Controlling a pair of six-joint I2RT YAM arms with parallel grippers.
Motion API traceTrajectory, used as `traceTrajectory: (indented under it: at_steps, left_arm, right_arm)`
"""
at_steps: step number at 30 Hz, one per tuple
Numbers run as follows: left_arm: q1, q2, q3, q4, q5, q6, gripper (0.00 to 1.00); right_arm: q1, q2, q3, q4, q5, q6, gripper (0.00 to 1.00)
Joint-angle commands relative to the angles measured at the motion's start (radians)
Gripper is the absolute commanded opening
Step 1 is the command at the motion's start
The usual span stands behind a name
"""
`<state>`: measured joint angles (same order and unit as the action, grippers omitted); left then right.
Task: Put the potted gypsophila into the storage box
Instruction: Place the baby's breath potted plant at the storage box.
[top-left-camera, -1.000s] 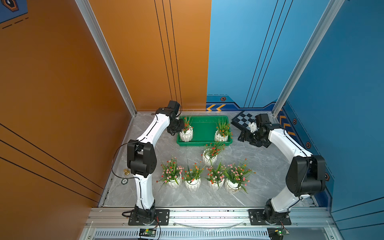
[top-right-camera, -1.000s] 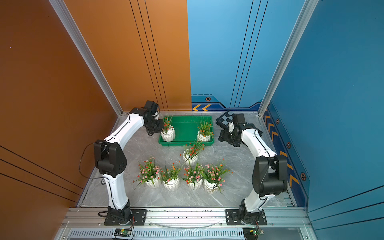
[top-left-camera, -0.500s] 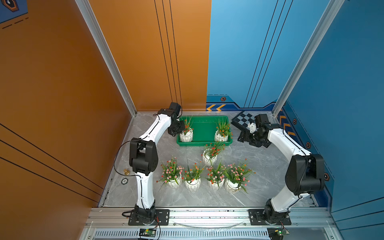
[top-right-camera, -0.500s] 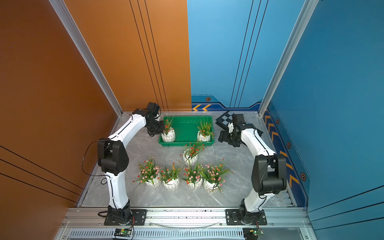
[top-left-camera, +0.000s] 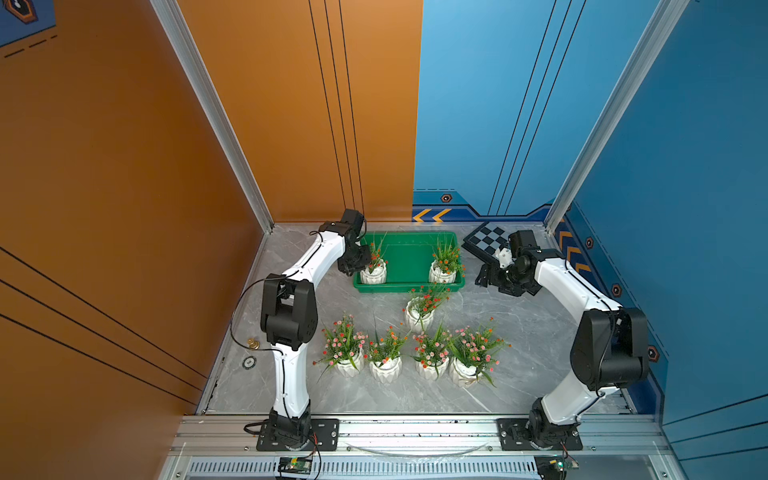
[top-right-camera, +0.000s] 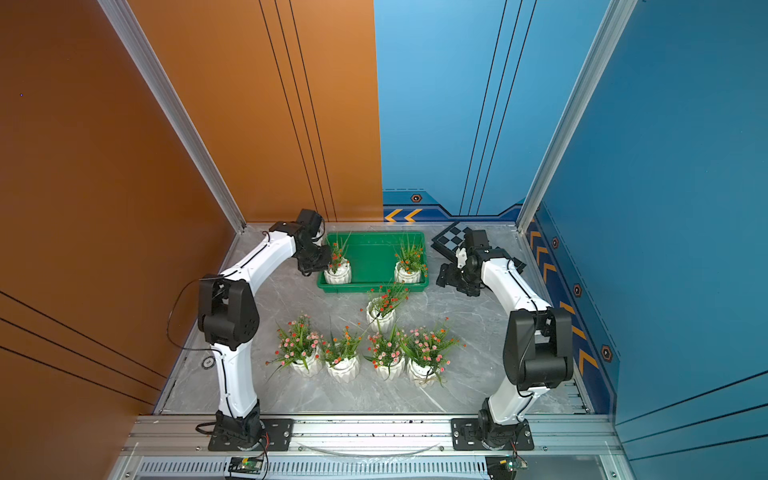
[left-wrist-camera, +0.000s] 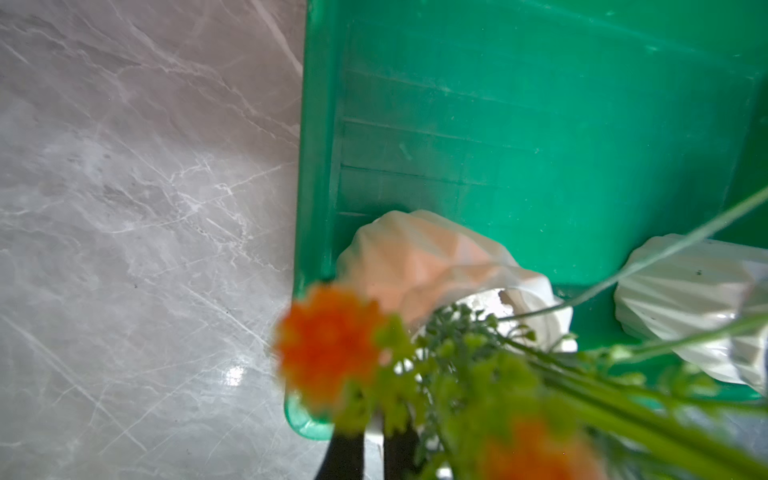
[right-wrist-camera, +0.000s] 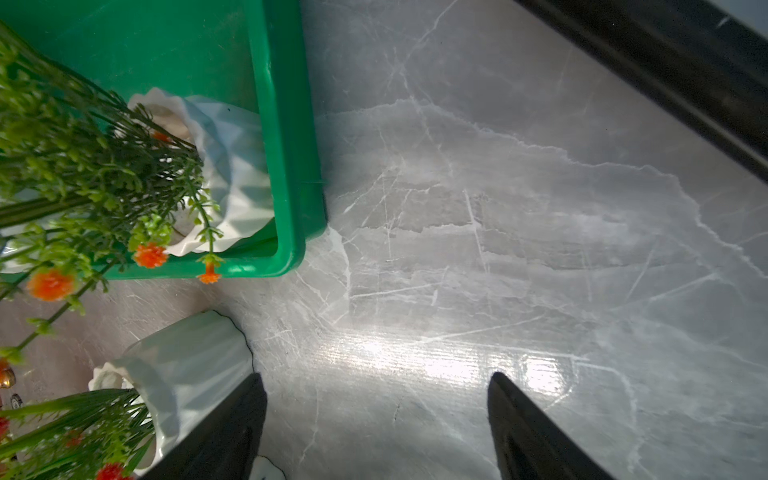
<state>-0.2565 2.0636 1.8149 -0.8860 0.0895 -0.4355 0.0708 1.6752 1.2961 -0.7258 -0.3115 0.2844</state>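
we see our left gripper (left-wrist-camera: 371, 451) closed beside a pot (top-left-camera: 372, 275) in the box (top-left-camera: 409, 287); right gripper (right-wrist-camera: 374, 399) gapes over the table (right-wrist-camera: 498, 249)

My grey marble tabletop (top-left-camera: 519, 332) carries the green storage box (top-left-camera: 409, 288) at the back, the chequered board (top-left-camera: 486, 243) beside it in the far right corner. A lone pot (top-left-camera: 419, 318) stands just before the box, a row of four pots (top-left-camera: 385, 369) nearer my bases. A brass fitting (top-left-camera: 252, 343) and a round disc (top-left-camera: 248, 362) sit at the left edge.
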Motion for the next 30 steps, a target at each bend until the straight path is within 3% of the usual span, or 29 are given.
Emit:
traceTrajectory:
  at_steps: [1,13,23,30]
  left_arm:
    - [-0.003,-0.014,-0.027,0.04,0.0,-0.011,0.0]
    - [0.002,-0.012,-0.054,0.062,0.001,-0.024,0.01]
    - [0.015,-0.068,-0.097,0.062,-0.033,-0.033,0.26]
    - [0.023,-0.186,-0.167,0.058,-0.067,-0.034,0.43]
  right_arm:
    - [-0.005,0.001,-0.014,-0.034,0.005,-0.017,0.85]
    - [-0.005,-0.005,-0.027,-0.032,0.006,-0.02,0.85]
    - [-0.007,-0.035,-0.031,-0.034,0.008,-0.016,0.85]
    - [0.011,-0.081,-0.044,-0.037,0.008,-0.005,0.85]
